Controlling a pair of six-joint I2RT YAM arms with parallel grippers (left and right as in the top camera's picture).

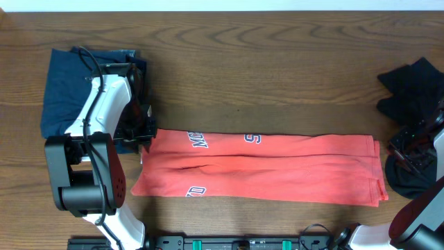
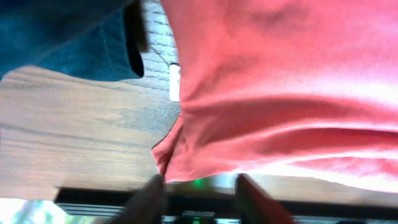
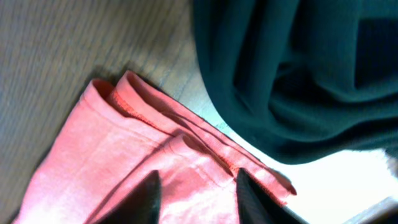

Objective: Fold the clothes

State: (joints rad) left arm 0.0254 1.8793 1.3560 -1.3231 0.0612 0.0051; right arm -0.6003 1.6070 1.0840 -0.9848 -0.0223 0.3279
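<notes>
A: Where's the T-shirt to be found?
B: Laid flat mid-table, narrowed to a long strip running L to R, lettering up. The navy garment is folded at the far L. The black garment is bunched at the far R, just beside the strip's end.
A: And the jaws?
B: The left jaws are seen parted at the strip's L end, w/ nothing clamped betw. them; the hem corner lies just beside them. The right jaws are likewise parted, over the R-end corner, where stacked hems are visible. Nothing is held.
A: Step in hand?
B: Prob. the crosswise fold, one end to be carried over onto the other. Not yet begun.
A: How's it to be done well?
B: All layers at the end should be pinched together, esp. at the R, where the edges are staggered; otherwise a lower layer could be left behind. The end should be lifted clear before being carried, so the strip isn't dragged or wrinkled. Edges should be lined up before anything is let go, and the black garment kept out of the grip.
</notes>
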